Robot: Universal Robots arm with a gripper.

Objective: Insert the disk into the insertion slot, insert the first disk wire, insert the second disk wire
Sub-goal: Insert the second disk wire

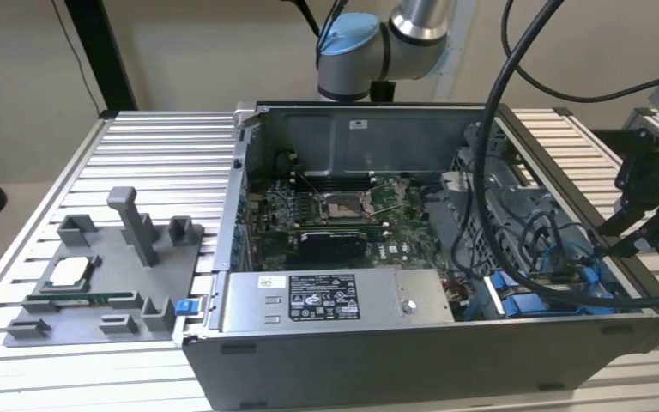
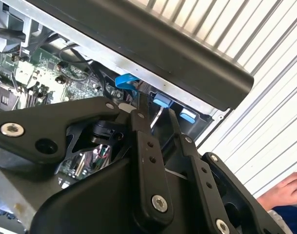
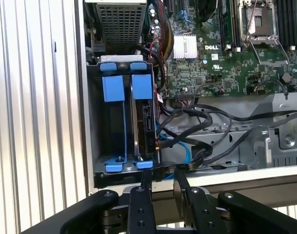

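Closest to the lens in both wrist views: the black links and screws of the gripper. Fingers parted, with a narrow gap between the two slim tips and light showing through it in the second wrist view. Poised over the rim of the computer case, tips aimed at the end of the insertion slot. One tip just beside a blue end clip; touching or not, cannot tell.

Just beyond the tips, the disk: standing on edge inside the slot, on the side nearer the motherboard, its blue end clip about level with the clip of the neighbouring blue rail. Beside the disk, a bundle of black cables and a blue cable, looping over grey sheet metal towards the disk's end. Plugged in or not, cannot tell. Farther out, green circuit board with a metal-framed processor socket.

In the exterior view, the same gripper hanging at the case's corner on the exterior view's right, above the blue of the bay. Behind the case's far wall, the joints of the arm. Along the case's near side, a grey box with a black-and-white sticker. On the exterior view's left, apart from the case, a grey tray of pegs and holders on the ribbed aluminium table. At the corner of the second wrist view, a person's hand with a blue sleeve, over the ribbed surface.
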